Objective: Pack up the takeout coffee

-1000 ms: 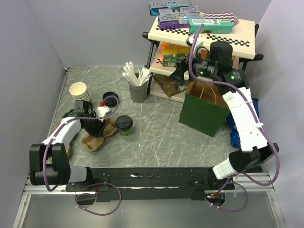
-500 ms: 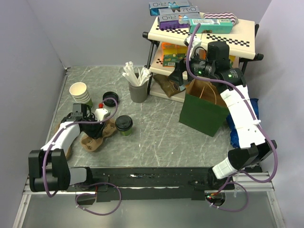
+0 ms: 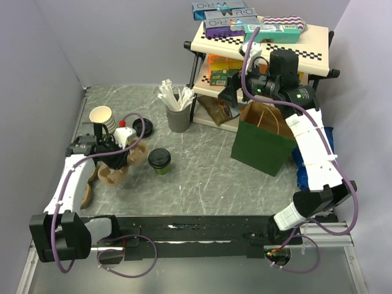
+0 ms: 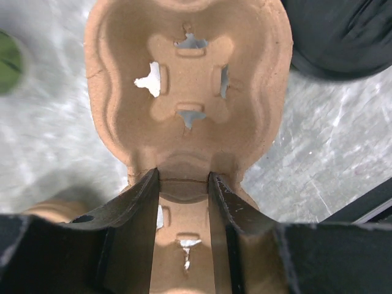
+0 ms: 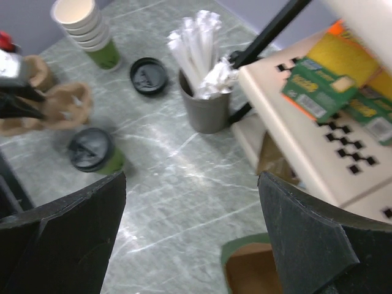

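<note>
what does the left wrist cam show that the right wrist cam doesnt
Only the left wrist, clearly: the left pincer's fingers against either side of the cardboard cup carrier at its centre ridge, and the cut-outs in its well. Only the right wrist, clearly: the lidded takeout coffee, stacked paper cups, grey cutlery holder, shelf, green bag. Both: the carrier and the marbled table.
</note>
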`<state>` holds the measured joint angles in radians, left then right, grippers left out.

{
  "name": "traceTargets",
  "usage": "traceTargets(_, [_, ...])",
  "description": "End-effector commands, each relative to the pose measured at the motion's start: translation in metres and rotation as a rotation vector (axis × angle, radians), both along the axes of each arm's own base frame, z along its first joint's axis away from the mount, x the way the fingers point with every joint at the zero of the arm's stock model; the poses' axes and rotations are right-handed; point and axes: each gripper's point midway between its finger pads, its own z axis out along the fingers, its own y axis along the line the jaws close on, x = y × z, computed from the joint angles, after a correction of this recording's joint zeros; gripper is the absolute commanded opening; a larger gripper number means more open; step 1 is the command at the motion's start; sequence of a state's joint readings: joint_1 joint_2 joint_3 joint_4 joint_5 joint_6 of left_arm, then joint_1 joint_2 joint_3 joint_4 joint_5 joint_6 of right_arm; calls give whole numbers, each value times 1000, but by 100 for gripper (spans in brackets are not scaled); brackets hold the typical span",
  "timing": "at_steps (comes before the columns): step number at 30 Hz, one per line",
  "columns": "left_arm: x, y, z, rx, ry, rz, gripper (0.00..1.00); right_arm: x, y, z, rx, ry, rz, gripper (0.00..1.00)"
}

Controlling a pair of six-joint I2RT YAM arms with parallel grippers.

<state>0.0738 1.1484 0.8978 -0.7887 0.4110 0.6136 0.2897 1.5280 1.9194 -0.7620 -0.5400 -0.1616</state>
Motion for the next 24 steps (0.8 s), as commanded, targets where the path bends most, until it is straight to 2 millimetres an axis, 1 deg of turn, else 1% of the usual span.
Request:
traceTargets(1, [2, -3, 44, -18, -46, -4, 1, 11, -37, 31, -78, -127, -133, 93])
traceTargets(2, [10, -3, 61, -21, -87, -2, 1, 13, -47, 32, -93, -133, -161, 92])
traceTargets(3, [14, -4, 70, -33, -104, 2, 1, 15, -58, 35, -109, -141, -197, 91])
traceTargets(4, [19, -4, 78, -39, -114, 11, 1, 16, -77, 46, -125, -164, -245, 90])
traceTargets(5, [28, -7, 100, -56, -163, 12, 1, 14, -88, 48, -156, -174, -270, 89])
traceTargets(6, [32, -8, 110, -73, -174, 20, 1, 14, -100, 53, -172, -188, -300, 89])
traceTargets(7, [36, -10, 113, -83, -161, 20, 1, 12, -113, 66, -186, -225, -327, 88])
traceTargets(8, [43, -12, 132, -97, -198, 10, 1, 10, -132, 66, -210, -216, -365, 87])
traceTargets(9, [47, -14, 139, -105, -206, 8, 1, 9, -141, 68, -234, -220, -381, 86])
traceTargets(10, [52, -15, 140, -116, -199, 2, 1, 7, -149, 76, -270, -251, -389, 86])
traceTargets(11, [55, -18, 153, -131, -222, -13, 1, 2, -157, 69, -297, -215, -392, 86])
traceTargets(12, [59, -21, 155, -141, -225, -25, 1, -1, -159, 68, -315, -211, -379, 86])
traceTargets(13, [61, -22, 164, -152, -247, -34, 1, -6, -159, 60, -364, -204, -341, 86])
traceTargets(14, [63, -26, 168, -164, -260, -44, 1, -10, -160, 52, -390, -182, -323, 86])
traceTargets(15, [64, -31, 172, -191, -268, -63, 1, -17, -168, 33, -420, -122, -324, 86])
traceTargets(16, [65, -34, 177, -205, -281, -72, 1, -19, -176, 23, -445, -98, -330, 86])
traceTargets(17, [69, -39, 182, -220, -306, -86, 1, -21, -189, 14, -453, -69, -364, 86])
traceTargets(18, [68, -44, 187, -252, -310, -94, 1, -23, -197, -1, -455, -27, -375, 86])
traceTargets(19, [68, -49, 190, -272, -315, -107, 1, -25, -203, -7, -453, -1, -388, 86])
traceTargets(20, [69, -52, 193, -287, -323, -118, 1, -26, -206, -14, -446, 27, -381, 85])
traceTargets(21, [69, -58, 198, -312, -331, -130, 1, -24, -217, -23, -446, 65, -397, 84])
traceTargets(22, [70, -62, 201, -322, -340, -144, 1, -29, -219, -32, -460, 105, -381, 83])
traceTargets(23, [69, -65, 204, -334, -346, -154, 1, -29, -222, -37, -468, 123, -377, 82])
traceTargets(24, [69, -69, 207, -350, -350, -165, 1, -28, -226, -46, -482, 151, -373, 82])
